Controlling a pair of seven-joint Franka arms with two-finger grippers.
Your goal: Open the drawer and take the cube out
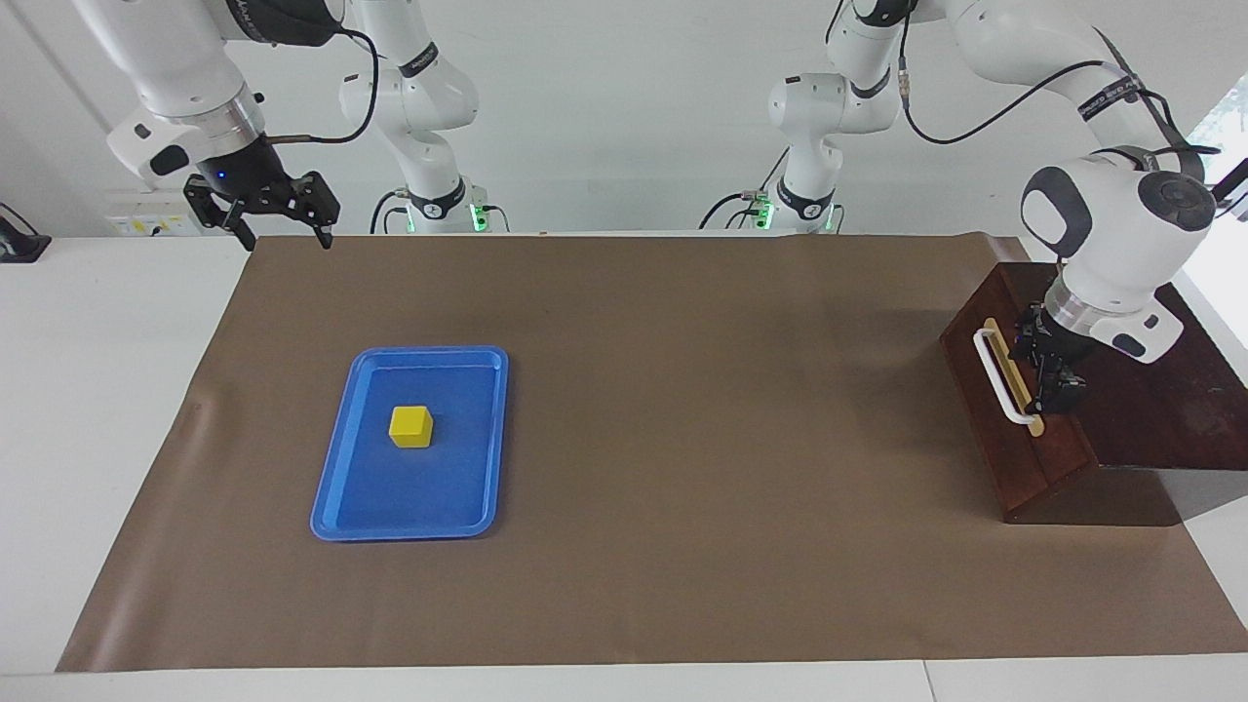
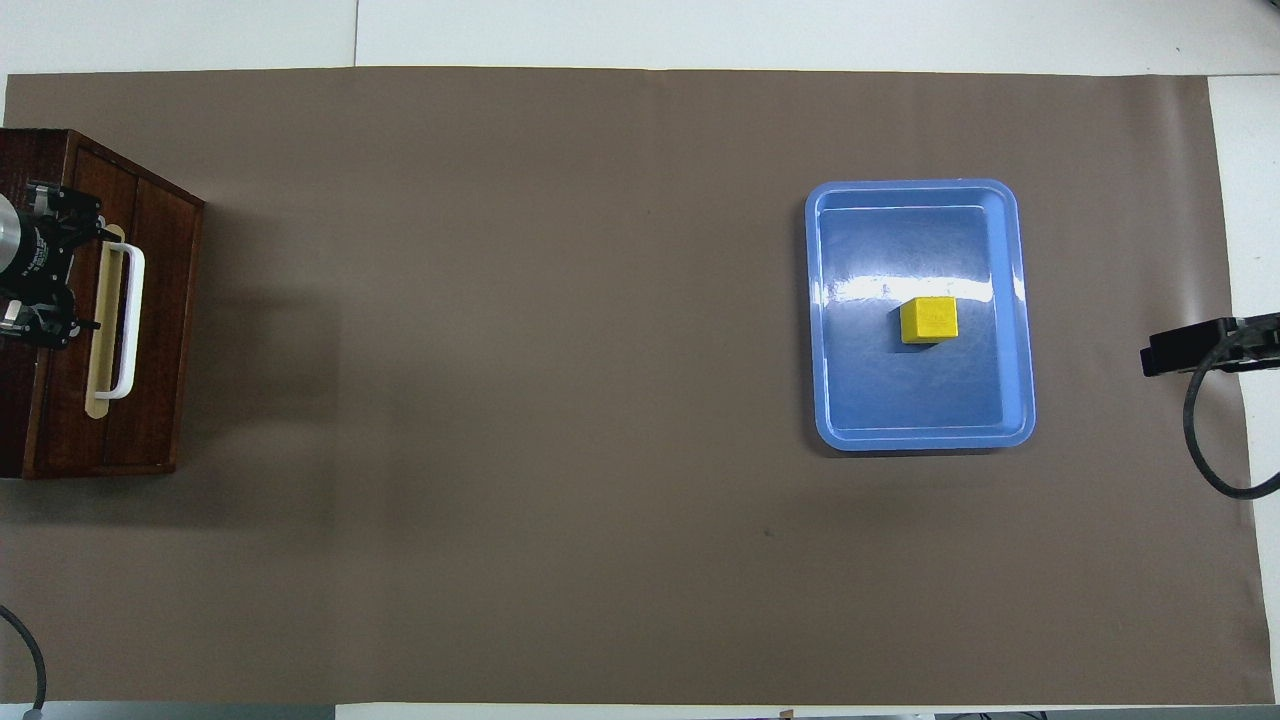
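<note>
The dark brown wooden box (image 1: 1131, 409) stands at the left arm's end of the table. Its drawer (image 1: 990, 414) is shut, with the white bar handle (image 1: 999, 375) on a tan strip; no pale interior shows. My left gripper (image 1: 1041, 370) is open and hangs low at the tan strip, right beside the handle; it also shows in the overhead view (image 2: 92, 278). The yellow cube (image 1: 410, 426) sits in the flat blue tray (image 1: 341, 487) toward the right arm's end; it shows in the overhead view too (image 2: 929, 320). My right gripper (image 1: 283, 234) waits open and empty, raised at the middle of its end of the table.
Brown paper (image 1: 682, 390) covers most of the white table. The blue tray (image 2: 1015, 400) lies roughly midway between the robots' edge and the opposite edge. A black cable (image 2: 1200, 440) hangs from the right arm.
</note>
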